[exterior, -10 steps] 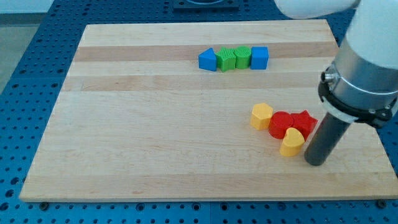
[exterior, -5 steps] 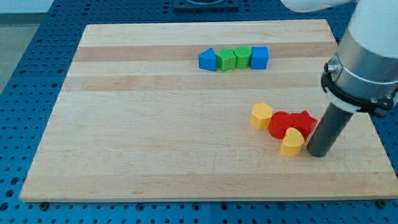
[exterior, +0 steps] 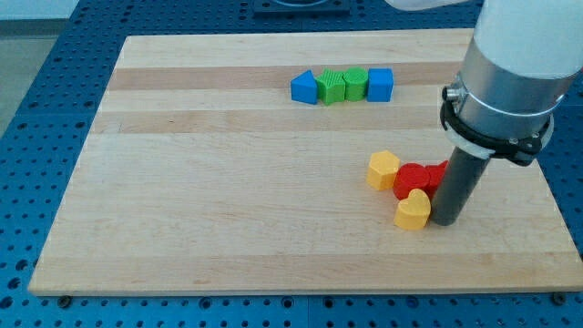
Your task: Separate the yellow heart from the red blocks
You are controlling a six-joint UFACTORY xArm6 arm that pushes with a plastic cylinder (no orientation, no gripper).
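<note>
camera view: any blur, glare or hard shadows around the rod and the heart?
Camera view: sharp throughout, no motion blur on the straight dark rod's tip; soft, even light, only a faint shadow beside the yellow heart block; no glare on the pale wooden board.

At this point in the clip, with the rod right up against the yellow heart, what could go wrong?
My tip sits on the view's right of the yellow heart, close against it and hiding part of the red blocks. A push toward the view's left might drag those red blocks along, since the heart touches them. The heart may also slip round my tip and pivot instead of sliding clear. A steeper push could shove it toward the other yellow block.
</note>
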